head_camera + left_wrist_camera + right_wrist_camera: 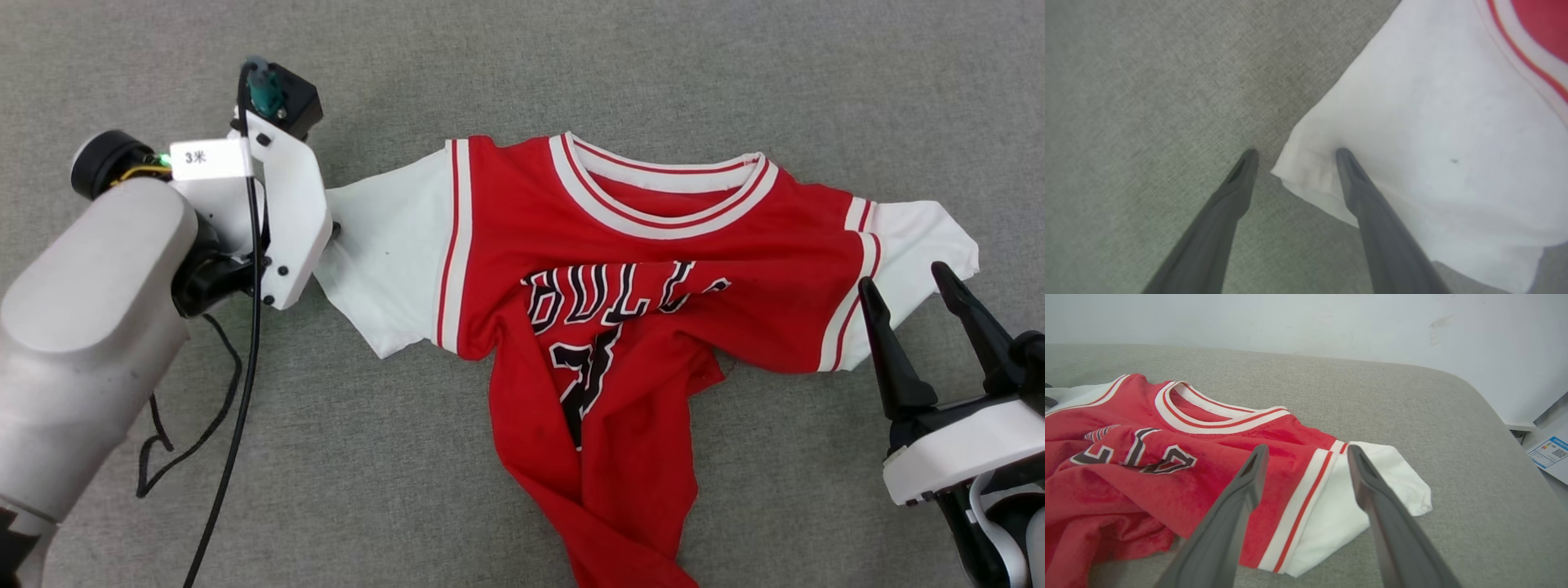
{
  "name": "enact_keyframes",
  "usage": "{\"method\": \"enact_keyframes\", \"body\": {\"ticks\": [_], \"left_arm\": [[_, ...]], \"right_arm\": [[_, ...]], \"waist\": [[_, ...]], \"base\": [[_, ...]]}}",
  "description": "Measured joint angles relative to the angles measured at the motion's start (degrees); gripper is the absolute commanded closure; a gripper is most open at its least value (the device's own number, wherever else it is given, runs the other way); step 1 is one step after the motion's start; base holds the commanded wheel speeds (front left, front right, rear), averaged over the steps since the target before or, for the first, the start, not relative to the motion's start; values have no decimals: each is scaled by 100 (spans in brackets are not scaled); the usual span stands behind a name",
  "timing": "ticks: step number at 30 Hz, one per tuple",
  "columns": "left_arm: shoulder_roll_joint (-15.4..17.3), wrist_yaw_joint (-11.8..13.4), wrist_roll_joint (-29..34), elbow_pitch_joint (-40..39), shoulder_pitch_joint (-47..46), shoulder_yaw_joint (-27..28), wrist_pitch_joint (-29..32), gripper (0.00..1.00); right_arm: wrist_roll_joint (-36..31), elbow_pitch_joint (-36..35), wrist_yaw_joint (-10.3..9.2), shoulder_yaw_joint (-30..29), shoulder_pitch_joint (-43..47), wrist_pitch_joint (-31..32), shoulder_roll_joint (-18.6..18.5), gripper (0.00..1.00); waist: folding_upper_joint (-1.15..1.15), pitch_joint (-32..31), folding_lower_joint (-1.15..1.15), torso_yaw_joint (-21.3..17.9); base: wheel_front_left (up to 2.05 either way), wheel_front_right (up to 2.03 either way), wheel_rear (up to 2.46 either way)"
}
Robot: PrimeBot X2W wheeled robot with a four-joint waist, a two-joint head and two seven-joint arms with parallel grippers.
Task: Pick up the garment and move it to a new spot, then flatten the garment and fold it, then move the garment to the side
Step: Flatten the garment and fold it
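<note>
Left gripper [1296, 153], fingers apart, straddles the corner of one white sleeve [1412, 122]: one finger on the cloth, one on the bare grey tabletop [1126, 102]. Right gripper [1307, 449], fingers likewise apart, hovers by the other sleeve [1372, 486]. Between them the red Bulls jersey [620, 212] lies face-up, its lower body bunched and twisted. Risk: a shallow pinch at the sleeve edge may slip, and uneven pulls could deepen the twist. Count: one jersey, two sleeves, two grippers, four fingers.
</note>
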Motion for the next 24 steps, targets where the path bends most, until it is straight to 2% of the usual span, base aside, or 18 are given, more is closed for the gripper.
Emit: {"method": "enact_keyframes", "body": {"ticks": [5, 6, 7, 16, 24], "left_arm": [[143, 9, -336, 4, -180, -488, 96, 0], [166, 25, -390, -14, -195, -569, 91, 4], [178, 24, -445, -16, -221, -639, 66, 100], [191, -11, -494, 55, -309, -1033, -1016, 100], [649, -9, -612, 78, -351, -858, -1823, 100]], "right_arm": [[18, 23, 0, -26, -32, -10, -35, 0], [18, 25, 0, -30, -35, -16, -38, 0], [18, 29, 0, -33, -35, -16, -41, 0], [24, 63, 0, -80, -21, 11, -64, 0], [44, 114, 0, -109, 173, 66, -64, 0]], "waist": [[0, 44, -1, -41], [0, 42, -1, -37], [0, 42, -1, -28], [0, -171, 0, 178], [0, -552, 0, 479]], "base": [[0, 0, 0], [0, 0, 0], [0, 0, 0], [0, 0, 0], [0, 0, 0]]}}
